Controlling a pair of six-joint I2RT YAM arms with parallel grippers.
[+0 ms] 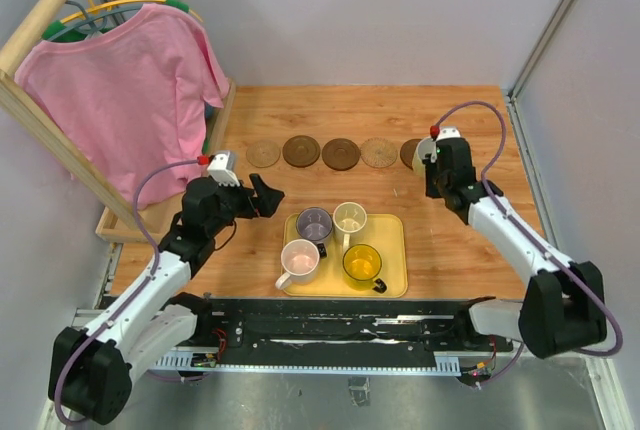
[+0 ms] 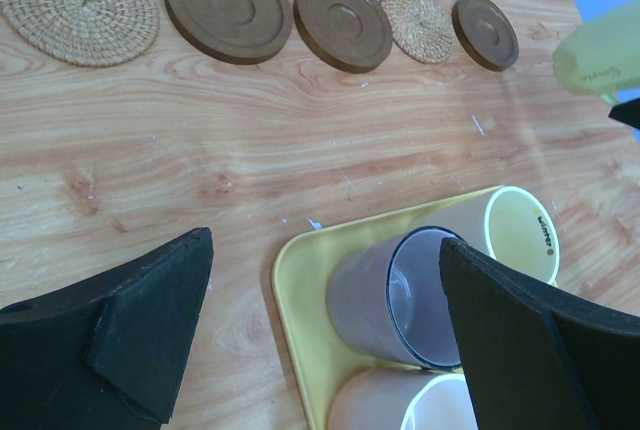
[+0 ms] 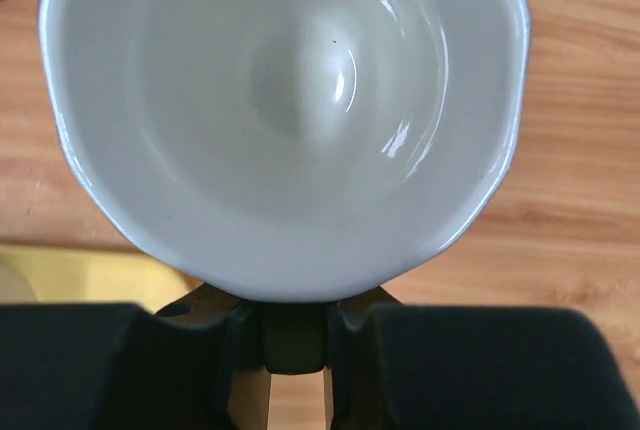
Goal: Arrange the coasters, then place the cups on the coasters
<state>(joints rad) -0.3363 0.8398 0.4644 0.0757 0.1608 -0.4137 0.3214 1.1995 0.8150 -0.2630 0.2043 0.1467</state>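
1. Your right gripper [image 1: 432, 158] is clenched on the handle of the white cup [image 3: 285, 120]. The right wrist view shows the handle pinched between the fingers [image 3: 120, 370]; the overhead view does not show this.
2. That cup is at the right end of the coaster row, toward the far right corner of the bench [image 1: 470, 110]. No view lets you tell whether it rests on anything. The left wrist view catches it only as a pale shape beside the last coaster.
3. The five coasters [image 2: 343, 22] lie flat, side by side in a row along the bench's far edge. From left to right they are tan, dark, dark, tan, dark. The left wrist view shows all five whole. In the overhead view the rightmost dark one is partly hidden by the right gripper.
4. Your left gripper [image 2: 325, 250] is released, its jaws wide and holding nothing. It is at the far left corner of the yellow tray [image 1: 393, 235].
5. The tray sits near the middle of the bench's near edge and carries four cups.
   - The purple-grey cup [image 1: 314, 222] and the cream cup [image 1: 350, 217] are on its far side.
   - The pink cup [image 1: 300, 261] and the yellow cup [image 1: 362, 263] are on its near side.
   - You see the yellow cup only in the overhead view.
6. A pink shirt [image 1: 130, 90] hangs over the bench's left edge.
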